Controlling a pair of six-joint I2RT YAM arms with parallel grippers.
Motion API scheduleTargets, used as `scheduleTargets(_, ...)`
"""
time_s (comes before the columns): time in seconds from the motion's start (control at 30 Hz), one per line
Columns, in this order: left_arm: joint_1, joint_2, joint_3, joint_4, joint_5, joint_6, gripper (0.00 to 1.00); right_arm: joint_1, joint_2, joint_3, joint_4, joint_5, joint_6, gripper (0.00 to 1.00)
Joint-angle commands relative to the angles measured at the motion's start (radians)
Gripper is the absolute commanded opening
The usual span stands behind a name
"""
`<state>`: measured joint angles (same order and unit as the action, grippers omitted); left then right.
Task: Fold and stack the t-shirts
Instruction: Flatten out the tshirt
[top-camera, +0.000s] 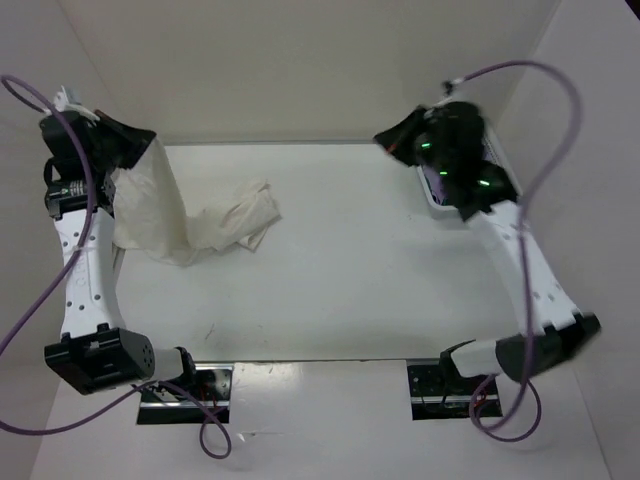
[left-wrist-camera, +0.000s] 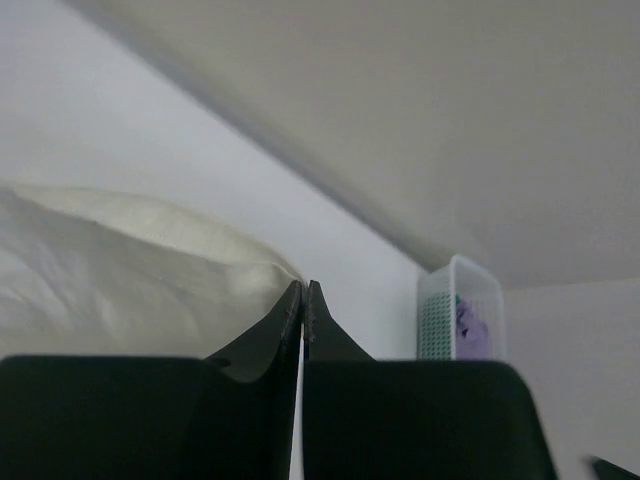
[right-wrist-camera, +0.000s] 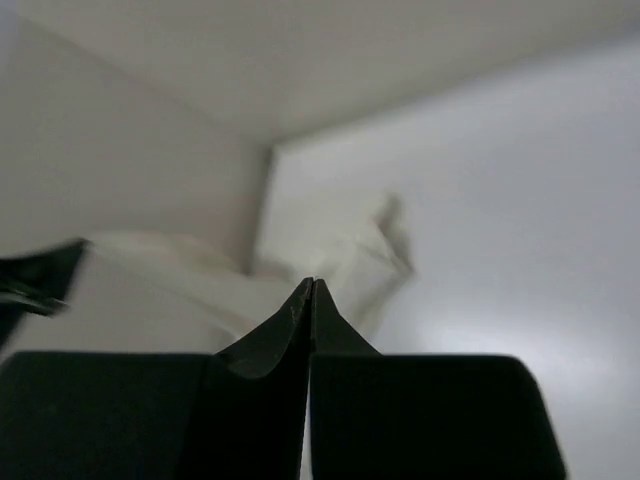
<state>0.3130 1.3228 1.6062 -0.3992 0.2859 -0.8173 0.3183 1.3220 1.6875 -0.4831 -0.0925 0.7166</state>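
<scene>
The top view looks steeply down from above and behind the arm bases, taking in the whole white table (top-camera: 350, 290). The left wrist camera sits just behind the left gripper (left-wrist-camera: 303, 292). It is high and faces right across the table toward the distant basket (left-wrist-camera: 458, 310), with the cream t-shirt (left-wrist-camera: 130, 270) very close. The right wrist camera, behind the right gripper (right-wrist-camera: 308, 288), faces left. Its blurred picture seems to show the same shirt from farther off. All three views share that shirt.
</scene>
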Motion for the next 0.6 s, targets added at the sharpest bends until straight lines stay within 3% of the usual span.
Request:
scheduleTargets(0.0,0.006,-0.043,-0.150,0.059,0.021,-0.010,0.00,0.154,0.196,-0.228,0.032,-0.029,-0.014,0.00)
scheduleTargets(0.13,0.006,-0.062,-0.190,0.027,-0.028,0.006,0.00,0.220,0.377,-0.250,0.191,-0.077,-0.040,0.04)
scheduleTargets(0.33,0.006,-0.062,-0.316,0.048,-0.047,0.017,0.00,0.220,0.706,-0.086,0.293,-0.197,-0.042,0.48)
scheduleTargets(0.47,0.006,-0.062,-0.376,0.071,-0.016,0.007,0.00,0.220,0.839,0.056,0.273,-0.240,0.026,0.53)
scheduleTargets(0.57,0.006,-0.062,-0.414,0.091,-0.016,0.007,0.00,0.242,0.922,0.158,0.250,-0.191,0.035,0.54)
